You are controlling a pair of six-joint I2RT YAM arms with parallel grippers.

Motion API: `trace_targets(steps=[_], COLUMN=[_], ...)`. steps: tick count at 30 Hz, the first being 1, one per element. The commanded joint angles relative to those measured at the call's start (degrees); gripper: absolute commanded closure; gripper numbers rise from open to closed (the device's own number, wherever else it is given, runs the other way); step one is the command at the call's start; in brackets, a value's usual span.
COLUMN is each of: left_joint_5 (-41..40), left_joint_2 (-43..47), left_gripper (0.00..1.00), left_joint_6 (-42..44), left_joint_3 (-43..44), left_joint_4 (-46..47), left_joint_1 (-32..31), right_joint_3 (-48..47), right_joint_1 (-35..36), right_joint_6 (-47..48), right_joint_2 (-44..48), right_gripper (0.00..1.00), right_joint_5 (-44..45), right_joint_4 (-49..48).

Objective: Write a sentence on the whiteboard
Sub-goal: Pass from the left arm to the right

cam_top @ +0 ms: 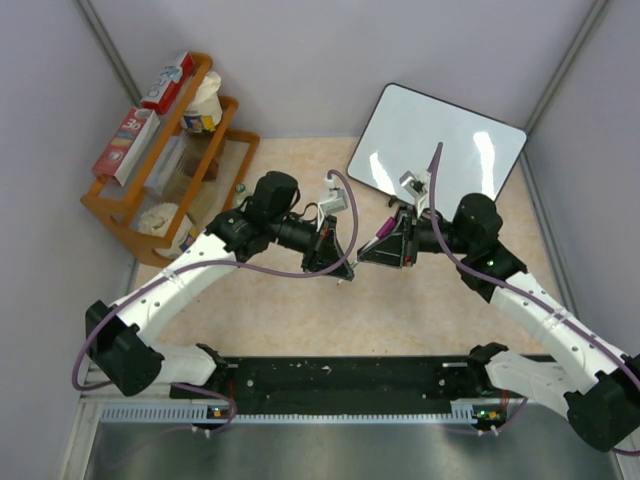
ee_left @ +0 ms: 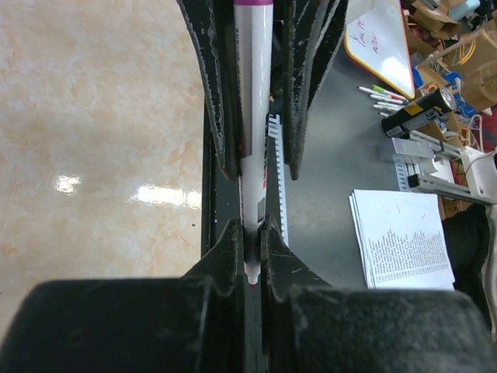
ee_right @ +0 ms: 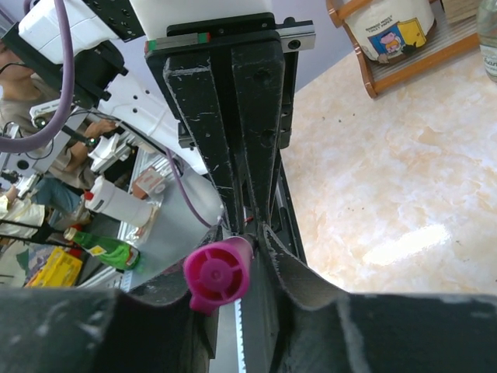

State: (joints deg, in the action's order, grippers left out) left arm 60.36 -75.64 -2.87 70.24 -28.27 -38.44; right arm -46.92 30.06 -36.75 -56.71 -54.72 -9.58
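Note:
The whiteboard (cam_top: pixel 437 145) lies flat at the back right, white with a thin black frame. No sentence shows on it. Both grippers meet in mid-air over the table's middle, in front of the board. My left gripper (cam_top: pixel 340 258) (ee_left: pixel 252 249) is shut on a white marker (ee_left: pixel 255 116) just behind its bare pink tip (ee_left: pixel 252 281). The marker runs on between the fingers of my right gripper (cam_top: pixel 372 252) (ee_right: pixel 252 233). Those fingers hug the white barrel, short of the pink cap (ee_right: pixel 217 272) (cam_top: pixel 383 232) on the marker's rear end.
A wooden rack (cam_top: pixel 120 205) with boxes, jars and a white cup stands at the back left. Grey walls close in the table on three sides. A black rail (cam_top: pixel 340 375) runs along the near edge. Papers (ee_left: pixel 400 237) and another small board (ee_left: pixel 377 39) lie off the table.

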Motion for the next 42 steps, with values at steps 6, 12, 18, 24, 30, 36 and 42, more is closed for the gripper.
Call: trace_targets(steps=[6, 12, 18, 24, 30, 36, 42], left_joint_5=[-1.2, -1.0, -1.4, -7.7, -18.0, -23.6, -35.9], left_joint_2=[-0.8, -0.8, -0.7, 0.6, 4.6, 10.4, 17.8], left_gripper=[1.0, 1.0, 1.0, 0.58, 0.2, 0.14, 0.01], left_joint_6=[1.3, 1.5, 1.5, 2.3, 1.2, -2.5, -9.0], left_joint_3=[1.4, 1.3, 1.3, 1.0, -1.8, -6.9, -14.4], left_joint_4=[0.6, 0.3, 0.1, -0.3, 3.8, 11.0, 18.8], left_joint_1=[-0.1, -0.1, -0.1, 0.0, 2.0, 4.7, 5.7], right_joint_3=[-2.4, -2.7, -2.7, -3.1, -3.4, -3.6, -3.2], right_joint_1=[1.9, 1.9, 2.1, 2.0, 2.0, 2.1, 1.6], right_joint_6=[0.8, 1.6, 1.5, 4.0, 6.0, 7.5, 7.7], right_joint_2=[1.2, 1.0, 0.5, 1.1, 2.2, 2.9, 5.7], right_gripper=[0.72, 0.84, 1.0, 1.0, 1.0, 1.0, 1.0], right_joint_5=[-3.1, -3.5, -3.4, 0.2, 7.6, 17.8, 29.7], right_joint_4=[0.2, 1.2, 1.5, 5.3, 9.3, 14.6, 18.8])
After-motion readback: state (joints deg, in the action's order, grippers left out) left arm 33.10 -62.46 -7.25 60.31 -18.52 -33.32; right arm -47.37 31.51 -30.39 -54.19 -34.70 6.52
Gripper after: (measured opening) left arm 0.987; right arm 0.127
